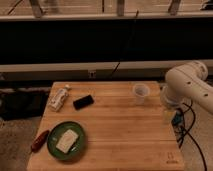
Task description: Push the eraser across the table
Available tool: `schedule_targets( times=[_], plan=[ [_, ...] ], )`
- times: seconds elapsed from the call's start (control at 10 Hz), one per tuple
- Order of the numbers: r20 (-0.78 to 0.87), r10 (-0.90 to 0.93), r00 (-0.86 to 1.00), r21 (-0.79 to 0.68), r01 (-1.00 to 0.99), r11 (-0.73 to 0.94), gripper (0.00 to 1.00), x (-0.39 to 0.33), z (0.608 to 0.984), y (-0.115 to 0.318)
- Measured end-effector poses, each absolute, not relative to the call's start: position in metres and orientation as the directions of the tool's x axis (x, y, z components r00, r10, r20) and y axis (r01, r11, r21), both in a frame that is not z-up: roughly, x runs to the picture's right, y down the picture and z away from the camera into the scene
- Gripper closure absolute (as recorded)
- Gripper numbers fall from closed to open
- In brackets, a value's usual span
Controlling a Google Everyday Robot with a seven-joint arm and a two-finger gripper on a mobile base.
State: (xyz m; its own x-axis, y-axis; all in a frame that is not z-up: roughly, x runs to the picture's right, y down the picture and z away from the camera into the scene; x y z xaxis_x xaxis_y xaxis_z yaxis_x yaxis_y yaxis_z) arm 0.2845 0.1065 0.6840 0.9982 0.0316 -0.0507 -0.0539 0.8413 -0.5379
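At the right edge of the table (120, 131) the gripper (170, 116) hangs high, probably set for a sideways shove; can't tell if it's apart or together. The eraser (83, 102), 1 dark block I'd guess, sits well apart, far left.

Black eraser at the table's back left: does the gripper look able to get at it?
Probably yes. The gripper hangs at the right edge of the table; the black eraser lies on bare wood, touching nothing. Only the clear cup stands near the straight path, so the arm might skirt it.
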Motion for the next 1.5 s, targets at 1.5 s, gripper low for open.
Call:
schedule_targets(
  times=[1.5],
  plan=[
    [0.034, -0.147, 0.989, -0.48, 0.145, 0.865, 0.2, 0.179, 0.713, 0.081]
  ],
)
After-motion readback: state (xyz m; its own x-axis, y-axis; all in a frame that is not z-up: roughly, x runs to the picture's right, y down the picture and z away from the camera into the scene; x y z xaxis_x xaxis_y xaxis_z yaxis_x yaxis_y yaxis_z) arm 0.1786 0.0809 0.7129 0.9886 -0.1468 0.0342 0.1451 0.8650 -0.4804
